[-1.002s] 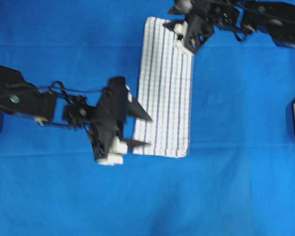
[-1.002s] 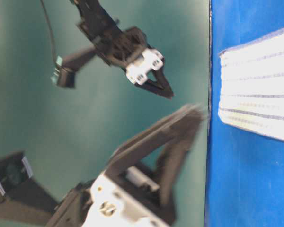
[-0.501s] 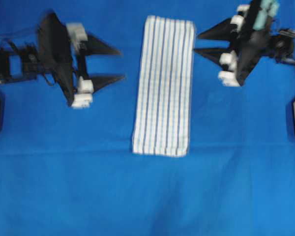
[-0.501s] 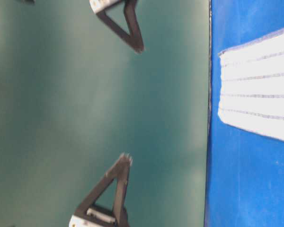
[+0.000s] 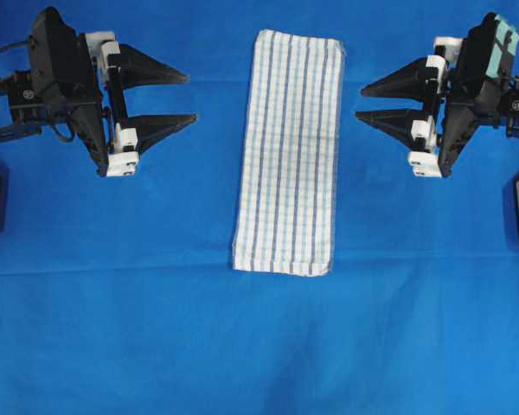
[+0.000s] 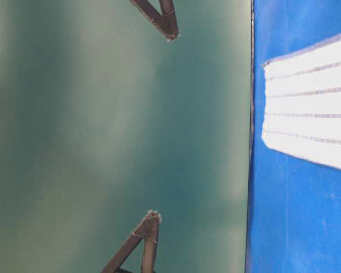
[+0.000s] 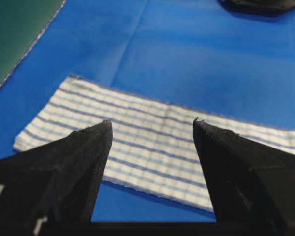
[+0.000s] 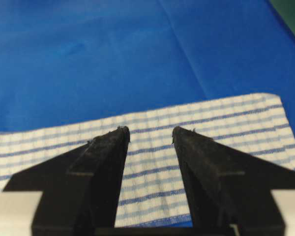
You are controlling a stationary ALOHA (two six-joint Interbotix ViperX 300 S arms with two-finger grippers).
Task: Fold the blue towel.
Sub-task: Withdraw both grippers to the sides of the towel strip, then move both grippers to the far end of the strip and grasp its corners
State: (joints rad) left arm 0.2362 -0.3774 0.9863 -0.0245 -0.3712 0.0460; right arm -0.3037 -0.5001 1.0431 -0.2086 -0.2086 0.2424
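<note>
1. The white woven rectangular towel with thin dark-blue and light-blue stripes [image 5: 288, 151] lies flat as a long narrow strip between the two pincers, well apart from each. It looks already doubled lengthwise, so the fold seems largely done; whether another fold is meant I cannot tell.

2. The left black pincer [image 5: 180, 99] is released, jaws spread, grasping nothing. Its tips point across at the towel's long edge, which lies ahead of them with bare cloth between.

3. The right black pincer [image 5: 369, 101] is likewise released and empty, aimed at the opposite long edge from the other side. The mirrored stance probably lets either arm reach in again without crossing the other.

4. The plain solid-blue cloth covering the tabletop [image 5: 242, 346] carries the towel and shows faint creases.

5. Only the overhead view shows both pincers and the whole strip together. The left wrist view shows the towel [image 7: 152, 147] beyond the spread jaws, with one short end. The right wrist view shows a hemmed corner [image 8: 278, 105] past its narrower gap. The table-level view adds that the pincer tips hang clear above the tabletop.
</note>
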